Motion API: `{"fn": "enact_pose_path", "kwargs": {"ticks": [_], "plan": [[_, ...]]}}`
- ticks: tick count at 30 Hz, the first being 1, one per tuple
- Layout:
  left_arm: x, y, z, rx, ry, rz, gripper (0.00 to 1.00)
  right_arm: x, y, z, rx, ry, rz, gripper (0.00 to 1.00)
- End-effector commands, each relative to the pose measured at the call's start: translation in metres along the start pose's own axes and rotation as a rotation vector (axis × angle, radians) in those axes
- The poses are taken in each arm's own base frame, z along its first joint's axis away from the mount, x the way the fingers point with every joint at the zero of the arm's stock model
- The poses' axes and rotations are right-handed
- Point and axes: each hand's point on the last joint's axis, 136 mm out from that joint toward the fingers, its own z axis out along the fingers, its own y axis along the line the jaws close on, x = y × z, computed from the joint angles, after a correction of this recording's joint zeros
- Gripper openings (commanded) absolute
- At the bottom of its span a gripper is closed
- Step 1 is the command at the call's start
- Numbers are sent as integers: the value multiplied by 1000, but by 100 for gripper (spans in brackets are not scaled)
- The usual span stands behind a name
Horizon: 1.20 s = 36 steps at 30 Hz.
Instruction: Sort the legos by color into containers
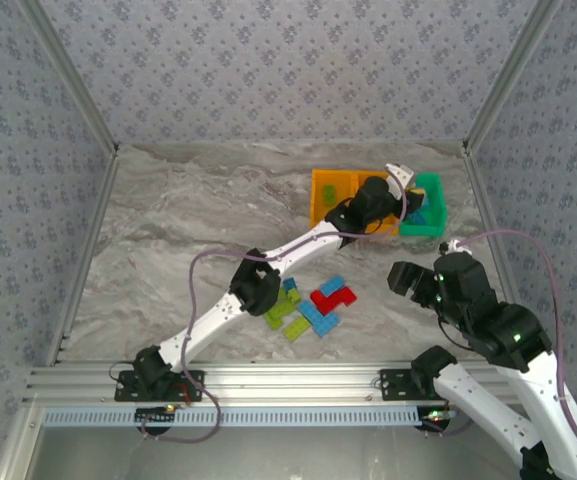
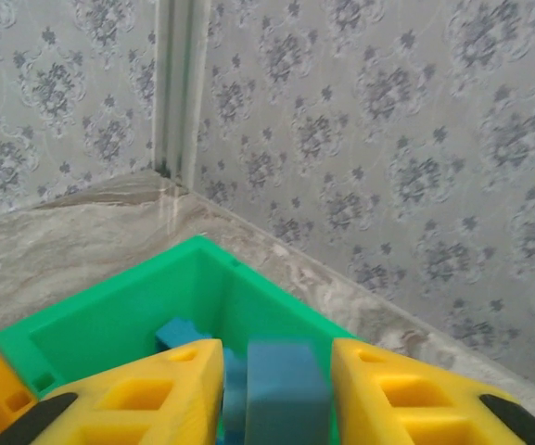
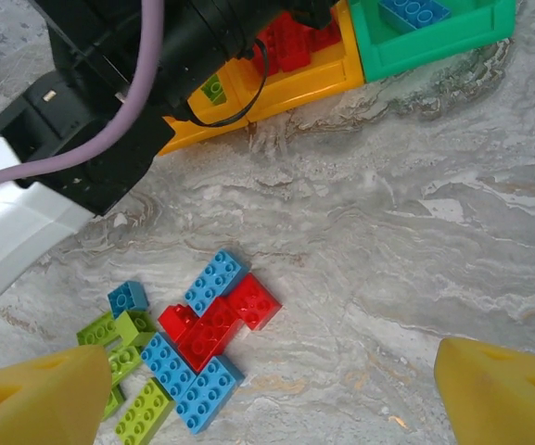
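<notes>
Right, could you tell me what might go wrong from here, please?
1. The blue brick sits in the jaws of the left gripper over the green bin; if it sticks, it may fall outside.
2. The right gripper hangs open beside the pile, where bricks touch; a grab may drag neighbours.
3. The left arm partly covers the orange bin, so a delivery there could bump it.
</notes>
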Motion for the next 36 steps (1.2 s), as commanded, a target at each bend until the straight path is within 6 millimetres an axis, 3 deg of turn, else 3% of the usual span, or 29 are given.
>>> {"fn": "enact_pose_path", "kwargs": {"ticks": [1, 5, 9, 14, 18, 20, 23, 25, 29, 30, 36], "plan": [[-28, 3, -2, -3, -101, -29, 39, 7, -7, 0, 22, 20, 0, 93], [-32, 6, -3, -10, -96, -40, 52, 8, -7, -1, 19, 20, 3, 93], [-56, 1, -11, -8, -79, -41, 53, 9, -10, -4, 23, 16, 6, 93], [-109, 2, -41, -53, -5, -48, 53, 12, -17, -7, 39, 12, 20, 93], [-126, 0, -69, -20, -9, 15, 53, 15, -18, -6, 42, 23, 21, 93], [-143, 8, -104, -11, -113, 16, 54, 19, -17, -2, 35, 41, 13, 93], [-142, 24, -155, -58, -93, 5, 57, 27, -14, 7, 29, 82, 0, 93], [-142, 24, -193, -86, -99, 36, 59, 33, -10, 16, 25, 119, -16, 93], [-121, 16, -271, -128, 3, 119, 63, 52, 2, 41, -2, 229, -54, 93], [-125, 9, -292, -129, 6, 146, 64, 58, 4, 48, -5, 260, -64, 93], [-78, -22, -396, -66, 212, 388, 80, 88, 1, 90, 64, 389, -202, 91]]}}
